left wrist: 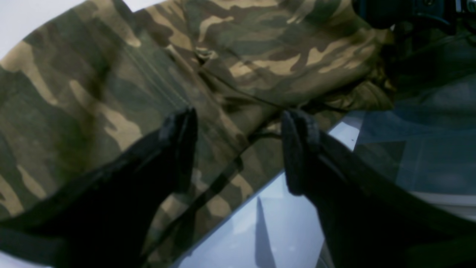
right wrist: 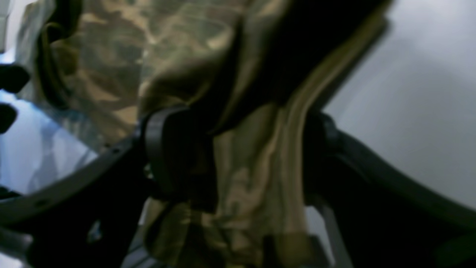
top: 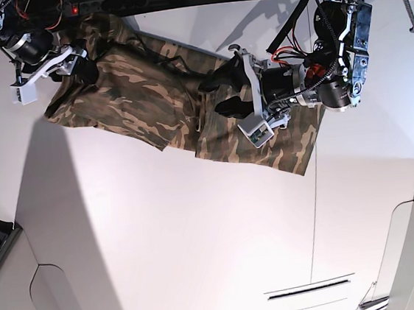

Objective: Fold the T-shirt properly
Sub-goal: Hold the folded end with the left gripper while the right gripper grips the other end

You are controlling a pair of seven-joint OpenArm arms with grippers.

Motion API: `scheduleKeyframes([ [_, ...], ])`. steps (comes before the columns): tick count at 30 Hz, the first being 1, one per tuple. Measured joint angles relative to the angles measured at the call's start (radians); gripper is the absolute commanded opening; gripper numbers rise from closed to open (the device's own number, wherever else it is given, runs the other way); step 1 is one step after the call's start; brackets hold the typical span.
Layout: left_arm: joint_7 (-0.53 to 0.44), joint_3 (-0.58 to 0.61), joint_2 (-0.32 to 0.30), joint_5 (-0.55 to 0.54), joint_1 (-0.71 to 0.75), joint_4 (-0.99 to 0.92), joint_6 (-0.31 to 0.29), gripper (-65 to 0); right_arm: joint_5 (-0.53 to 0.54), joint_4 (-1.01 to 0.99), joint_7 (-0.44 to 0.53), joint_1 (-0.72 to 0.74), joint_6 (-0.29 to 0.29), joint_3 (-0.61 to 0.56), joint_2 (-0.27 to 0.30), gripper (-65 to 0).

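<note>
The camo T-shirt (top: 141, 95) lies spread across the far half of the white bench (top: 164, 241), running from the top-left corner diagonally down toward the middle-right, w/ rumpled folds thru its centre and one end reaching lowest, near the bench's right side.

Right gripper (right wrist: 241, 149), at the base view's upper left: jaws open around a bunched fold of the shirt. In the right wrist view, cloth w/ a tan band along one edge lies loose between the two dark pads (right wrist: 167, 149), and more fabric hangs above and below them. Pic is blurry, so can't tell which part of the garment that fold is. In the base view this gripper (top: 79, 65) sits at the shirt's top-left end, close to the bench's far edge.

Left gripper (left wrist: 238, 149), on the base view's right: jaws spread, nothing between them. In the left wrist view both black fingers (left wrist: 178, 149) hover over the shirt's (left wrist: 111, 93) edge, one over camo cloth, the other over where the cloth meets bare bench (left wrist: 279, 230). Can't tell whether the tips touch the fabric. A seam line runs diagonally across the cloth just beyond the tips. In the base view this gripper (top: 226, 90) is over the shirt's middle, arm reaching in from the right.
</note>
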Motion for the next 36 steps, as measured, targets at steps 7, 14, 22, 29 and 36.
scheduleKeyframes([
  [7,0.0,0.0,0.0,0.0,0.0,0.0,0.0,-26.5,0.003,0.0,-0.018,0.0,0.011,-0.004,0.009,-21.5],
  [14,0.031,0.0,0.0,-0.027,0.0,0.0,0.0,-26.6,0.048,0.0,-0.093,0.0,0.051,-0.004,0.072,-21.5],
  [22,0.029,0.0,0.0,-0.05,0.0,0.0,0.0,-26.6,0.115,0.0,-0.115,-0.047,0.075,-0.004,0.153,-21.5],
  [29,0.026,0.0,0.0,-0.05,0.0,0.0,0.0,-26.6,0.148,-0.001,-0.113,-0.042,0.075,-0.026,0.158,-21.5],
  [36,0.026,0.0,0.0,-0.05,0.0,0.0,0.0,-26.6,0.114,-0.005,-0.091,-0.042,0.074,-0.036,0.158,-21.5],
])
